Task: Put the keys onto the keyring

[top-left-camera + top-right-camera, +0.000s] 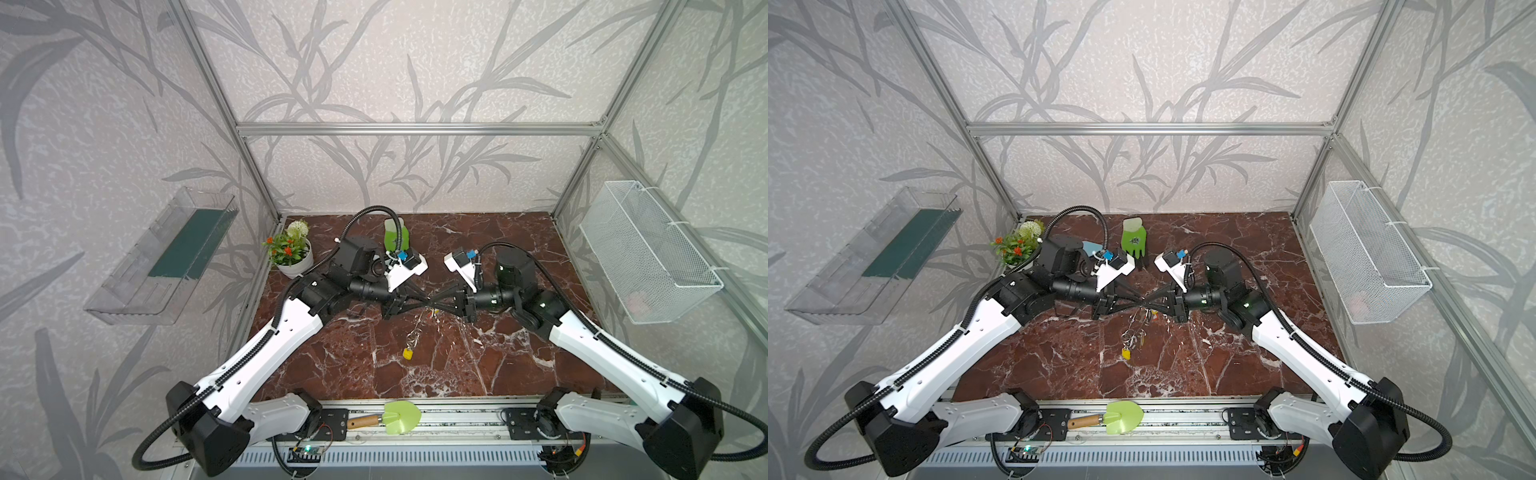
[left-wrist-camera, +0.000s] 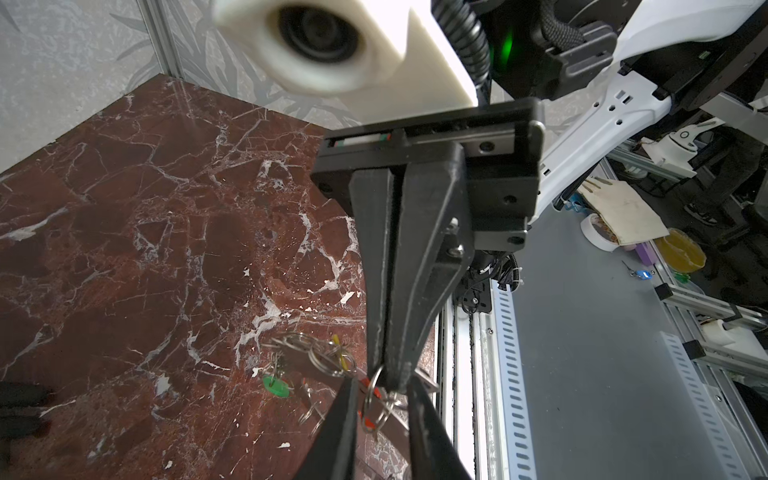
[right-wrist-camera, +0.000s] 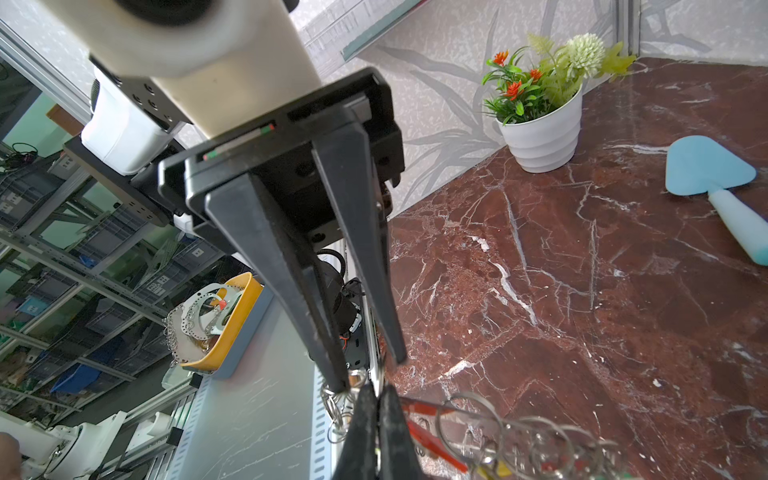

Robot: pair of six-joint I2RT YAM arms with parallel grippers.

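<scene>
We are seeing the right pincer [image 2: 390, 382] clamping shut on the keyring [image 2: 305, 358], seemingly by a small split ring at its rim, though blur is stopping us from telling which ring. The keyring is hanging from that grip down toward the bench [image 1: 498, 353], and we are judging that this is leaving its rim free to be worked on. The left pincer [image 3: 371, 372] is standing with its jaws apart on either side of that grip, holding nothing, likely placed to take a ring beside it. The keys [image 1: 408, 354], yellow- and green-tagged among them, are dangling under the keyring. A green glove [image 1: 1133, 243], a blue trowel [image 3: 706, 170] and a plant pot [image 1: 295, 259] are sitting behind the keyring, well apart from it, and nothing is crowding the pincers.
</scene>
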